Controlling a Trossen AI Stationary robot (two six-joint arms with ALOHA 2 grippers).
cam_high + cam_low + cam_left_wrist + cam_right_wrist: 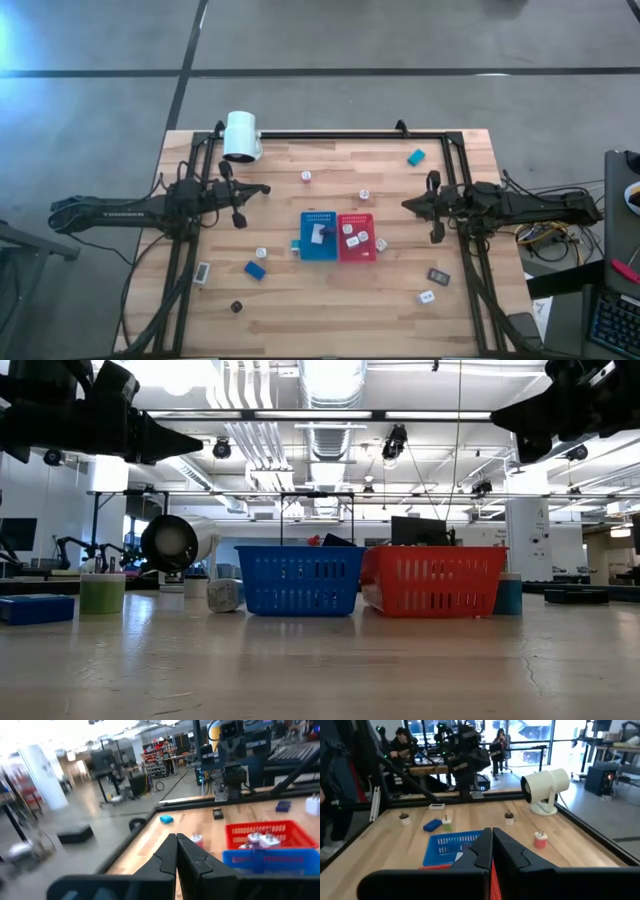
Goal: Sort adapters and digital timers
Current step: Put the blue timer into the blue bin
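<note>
The left claw (266,188) is held above the counter (330,300) with its two fingers pressed together and nothing between them, as the left wrist view shows. The right claw (405,205) is held likewise on the opposite side, its fingers also closed on nothing.

Between the two claws, slightly toward the counter's near edge, a blue basket (319,237) and a red basket (356,237) are set side by side, touching. One timer (320,233) is seen lying in the blue basket, and three white adapters (353,240) are seen in the red one.

Near the left claw, a small adapter (306,176) lies on the far side, toward the white cylinder (241,136) standing at the counter's far corner. On the near side of the left claw are found a blue timer (255,269), a white adapter (261,253), a pale timer (203,272) by the frame rail, and a small dark piece (237,307).

Close to the right claw, an adapter (365,195) lies toward the left claw's side, and a teal timer (416,156) lies toward the far edge. On its near side a dark timer (438,275) and a white adapter (427,297) are seen, with another adapter (381,244) just beside the red basket.
</note>
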